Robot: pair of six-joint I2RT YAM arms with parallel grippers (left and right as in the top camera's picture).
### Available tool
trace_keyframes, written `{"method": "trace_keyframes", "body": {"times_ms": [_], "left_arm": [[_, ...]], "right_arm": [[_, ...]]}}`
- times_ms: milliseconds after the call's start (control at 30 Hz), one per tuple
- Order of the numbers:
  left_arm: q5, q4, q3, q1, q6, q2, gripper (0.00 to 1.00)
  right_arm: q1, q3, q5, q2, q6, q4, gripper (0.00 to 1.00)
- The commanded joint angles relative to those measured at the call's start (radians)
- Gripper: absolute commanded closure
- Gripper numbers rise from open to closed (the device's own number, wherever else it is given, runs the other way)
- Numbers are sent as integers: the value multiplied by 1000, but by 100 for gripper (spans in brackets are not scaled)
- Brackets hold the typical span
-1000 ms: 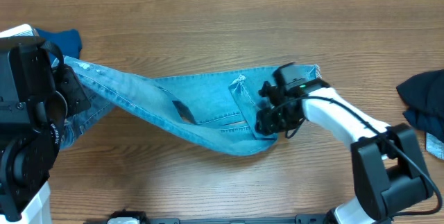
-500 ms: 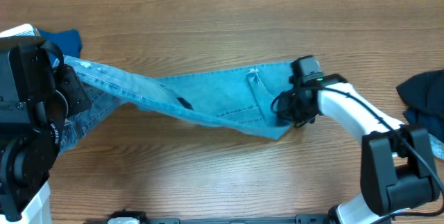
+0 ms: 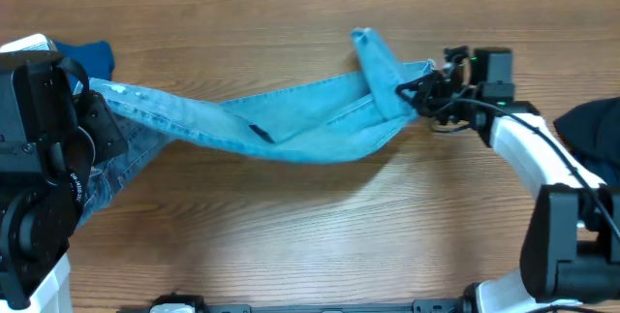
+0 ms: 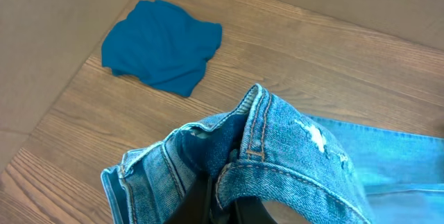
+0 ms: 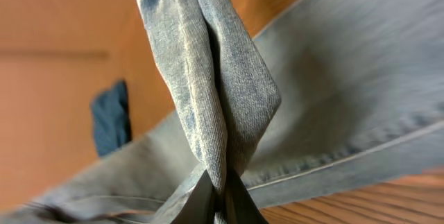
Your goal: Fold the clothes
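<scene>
Found the jeans [image 3: 291, 124] slung across the middle of the bench [image 3: 291, 245], long axis running left to right, middle sagging toward the near edge between two held ends.

Noted a stitched band with a belt loop bunched at the left end, plain in the left wrist view. Noted the right end pinched into a narrow fold, with a flap standing above it.

Placed the right hand [image 3: 423, 95] at that right end, the cloth stretching leftward away from it. Clenched tight on doubled denim, the fold rising straight out of the fingertips in the right wrist view.

Placed the left hand [image 4: 220, 204] under the bunched band, all but closed, dark fingers gripping the denim as far as the view allows.

Logged a royal-blue garment [image 4: 163, 44] lying behind the left end, apart from the jeans. Logged a dark navy garment [image 3: 591, 134] at the far right edge, apart from the right hand.

Judged the fold not yet made: full length spread, neither end laid over the other. Judged the next move to turn on the right hand letting go and taking a new grip at the right end. Flagged a risk of the sagging middle dragging or twisting.
</scene>
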Motion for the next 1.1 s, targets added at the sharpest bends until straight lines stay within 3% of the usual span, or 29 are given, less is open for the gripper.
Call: {"method": "trace_keyframes", "body": {"times_ms": [0, 200, 300, 533, 633, 800, 1000, 1067], "left_arm": [[-8, 9, 24, 12, 17, -11, 91], [50, 3, 24, 12, 24, -11, 90], [56, -3, 24, 12, 24, -11, 89], [56, -34, 24, 12, 71, -12, 85], [58, -66, 24, 11, 76, -11, 79], [163, -73, 22, 11, 147, -12, 57], [183, -68, 21, 11, 154, -11, 57], [185, -62, 21, 11, 154, -9, 57]], "right_arm": [[-56, 20, 16, -27, 11, -68, 96], [-101, 18, 188, -27, 6, -265, 94], [-101, 18, 257, -27, 20, -345, 83], [-101, 18, 386, -27, -65, -439, 81], [-100, 18, 372, -28, -124, -435, 80], [-74, 18, 189, -28, -255, -332, 75], [32, 17, 184, -27, -269, -258, 74], [86, 17, 204, -26, -273, -221, 66]]}}
